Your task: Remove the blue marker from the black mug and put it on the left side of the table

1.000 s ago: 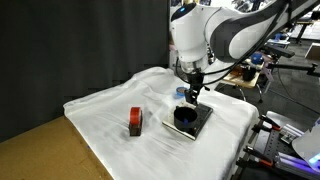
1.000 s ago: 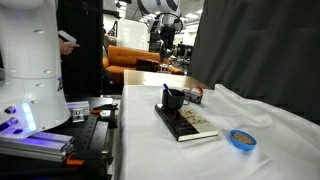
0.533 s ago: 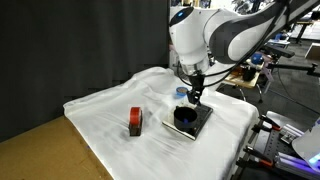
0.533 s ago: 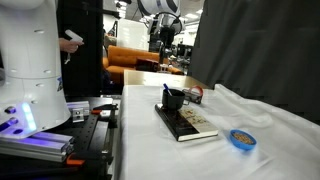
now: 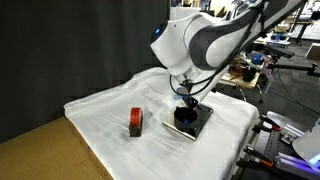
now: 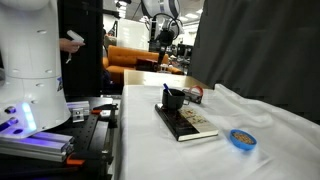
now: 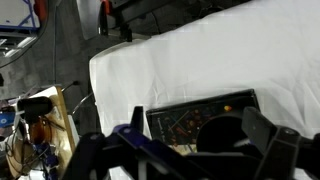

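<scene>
arm swung round above the black mug, gripper jaws spread wide, slim blue marker slanting out of the mug between them, toward eleven o'clock, white-draped table beneath

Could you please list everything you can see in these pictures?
table: one, draped in white cloth, brown wooden corner at one end
slab: one, black with a white edge, lying on the cloth
black mug: one, black, standing on the slab
blue marker: one, blue, in the mug, its end sticking out
tape dispenser: one, red-brown, on the cloth beside the slab
bowl: one, blue, on the cloth apart from the slab
sofa: one, orange, in the background
robot arm: one, white, bent over the mug
gripper: one, dark, open, just above the mug
</scene>
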{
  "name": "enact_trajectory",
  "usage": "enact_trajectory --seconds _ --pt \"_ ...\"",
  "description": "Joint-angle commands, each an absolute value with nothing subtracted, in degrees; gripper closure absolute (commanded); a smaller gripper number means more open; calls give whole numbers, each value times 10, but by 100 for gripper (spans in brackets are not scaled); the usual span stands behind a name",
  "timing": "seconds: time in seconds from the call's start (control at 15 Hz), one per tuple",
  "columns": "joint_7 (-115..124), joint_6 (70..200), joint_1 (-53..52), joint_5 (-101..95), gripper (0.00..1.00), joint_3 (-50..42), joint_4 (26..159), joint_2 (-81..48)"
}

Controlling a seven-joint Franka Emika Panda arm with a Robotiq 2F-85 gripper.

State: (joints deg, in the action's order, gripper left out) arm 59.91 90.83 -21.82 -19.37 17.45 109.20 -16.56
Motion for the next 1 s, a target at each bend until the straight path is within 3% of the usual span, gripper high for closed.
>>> enact_trajectory --seconds 0.0,0.53,0.93 --pt "601 900 -233 -189 0 161 1078 -175" --pt "607 888 -240 -189 0 158 1056 -191" --pt "623 895 -246 -189 0 132 952 -282"
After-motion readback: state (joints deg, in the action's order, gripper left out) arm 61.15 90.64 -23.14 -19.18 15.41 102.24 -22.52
